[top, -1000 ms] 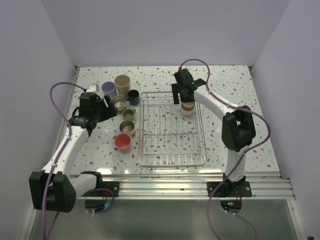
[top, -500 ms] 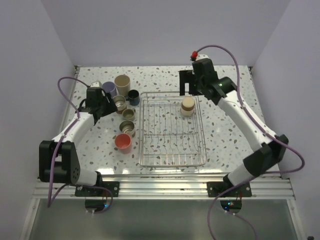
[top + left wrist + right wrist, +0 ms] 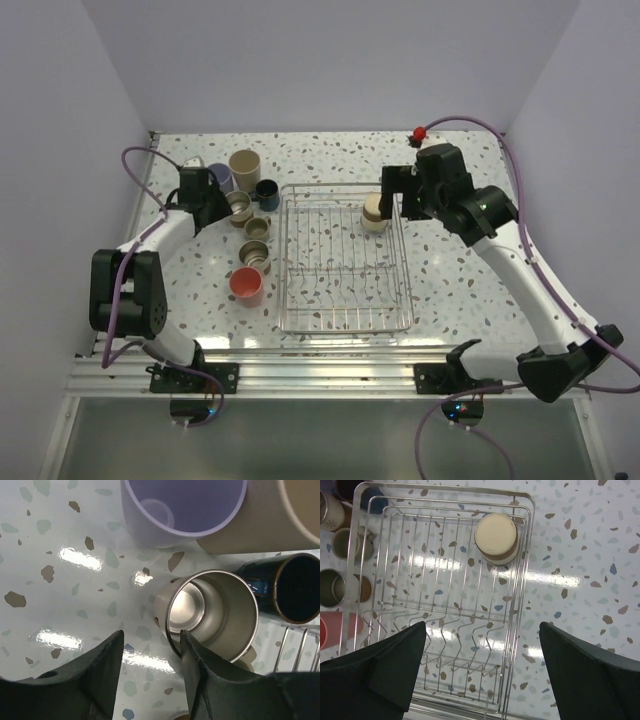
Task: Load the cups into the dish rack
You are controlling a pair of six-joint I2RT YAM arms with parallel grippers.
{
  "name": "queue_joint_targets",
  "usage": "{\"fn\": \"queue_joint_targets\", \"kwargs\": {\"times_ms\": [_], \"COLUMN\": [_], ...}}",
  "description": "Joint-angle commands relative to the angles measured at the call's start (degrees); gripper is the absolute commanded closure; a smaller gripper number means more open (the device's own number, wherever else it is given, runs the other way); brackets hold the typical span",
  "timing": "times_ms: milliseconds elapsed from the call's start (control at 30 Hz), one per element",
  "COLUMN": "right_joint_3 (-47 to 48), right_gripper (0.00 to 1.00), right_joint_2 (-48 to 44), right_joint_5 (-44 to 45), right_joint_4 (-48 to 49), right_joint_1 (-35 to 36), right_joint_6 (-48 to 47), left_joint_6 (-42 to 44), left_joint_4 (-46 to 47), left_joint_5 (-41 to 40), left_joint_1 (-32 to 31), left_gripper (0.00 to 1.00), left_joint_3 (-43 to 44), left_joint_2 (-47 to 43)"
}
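Left hand (image 3: 206, 196) hangs low over the cluster of cups on the table (image 3: 455, 275), fingers (image 3: 102, 670) partly apart and gripping nothing. In the wrist view one fingertip overlaps the rim of a steel cup (image 3: 215, 615). Just beyond it stand the lavender tumbler (image 3: 185, 505), the tall beige tumbler (image 3: 280, 515) and the dark blue mug (image 3: 295, 587). The coral-pink cup (image 3: 246, 286) stands nearer, left of the dish rack (image 3: 345, 328). Right hand (image 3: 398, 193) is spread wide and empty above the rack's far right corner, where one beige cup (image 3: 496, 537) sits bottom up inside.
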Motion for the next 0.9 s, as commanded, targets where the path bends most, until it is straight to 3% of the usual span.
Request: {"fn": "queue_joint_targets", "kwargs": {"times_ms": [0, 200, 300, 333, 500, 567, 733, 867], "right_joint_3": [-0.72, -1.6, -1.16, -0.9, 2.69, 4.98, 12.63, 11.41], "right_gripper": [0.01, 0.01, 0.01, 0.01, 0.01, 0.01, 0.01, 0.01], "right_joint_2": [-4.36, -5.86, -5.78, -5.78, -4.73, -3.06, 3.52, 6.52], "right_joint_5": [1.56, 1.21, 0.34, 0.16, -1.51, -3.08, -19.48, -31.98], "right_joint_4": [-3.59, -4.65, -4.65, -4.65, -4.3, -4.21, 2.01, 14.04], "right_joint_1": [0.32, 0.32, 0.32, 0.23, 0.32, 0.23, 0.41, 0.58], "right_joint_6": [-0.58, -0.5, -0.5, -0.5, -1.38, -1.9, 1.6, 13.96], "left_joint_6": [-1.13, -1.13, -1.48, -1.57, -2.62, -4.72, -9.37, -18.16], "left_joint_4": [3.84, 5.42, 5.35, 5.08, 0.78, 0.94, 1.21, 6.72], "left_joint_5": [-0.57, 1.01, 1.98, 2.15, 4.43, 7.06, 15.59, 27.95], "left_joint_1": [0.46, 0.55, 0.55, 0.55, 2.56, 7.11, 10.48, 10.57], "left_gripper": [0.48, 0.64, 0.87, 0.99, 1.0, 1.0, 1.0, 1.0], "left_joint_3": [1.96, 3.19, 4.5, 5.29, 6.71, 4.69, 3.36, 0.56], "left_joint_2": [1.56, 3.58, 4.73, 5.17, 1.58, -4.48, -15.73, -20.49]}}
